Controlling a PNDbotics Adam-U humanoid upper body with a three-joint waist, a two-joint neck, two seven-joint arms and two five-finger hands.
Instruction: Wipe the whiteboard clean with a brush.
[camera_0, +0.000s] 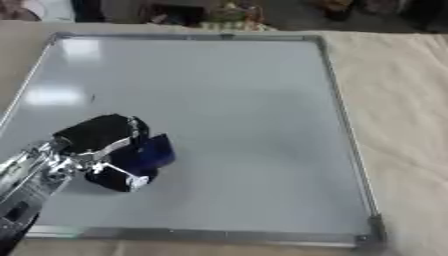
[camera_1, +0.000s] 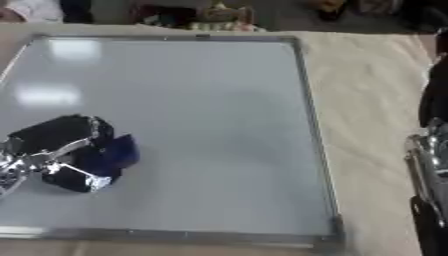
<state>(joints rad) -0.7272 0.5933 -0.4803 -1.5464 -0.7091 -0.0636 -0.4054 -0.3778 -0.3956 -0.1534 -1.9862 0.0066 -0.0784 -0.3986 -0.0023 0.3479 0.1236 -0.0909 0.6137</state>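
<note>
A large whiteboard (camera_0: 227, 100) with a metal frame lies flat on the cloth-covered table. My left hand (camera_0: 101, 145) rests on its lower left part, fingers curled round a dark blue brush (camera_0: 156, 152) that touches the board. A small dark mark (camera_0: 92, 98) shows on the board above the hand. My right hand shows in part, at the right edge of the right eye view.
Beige cloth (camera_0: 394, 100) covers the table to the right of the board. Several cluttered objects (camera_0: 223, 15) sit beyond the far edge. Light glare (camera_0: 57, 95) lies on the board's upper left.
</note>
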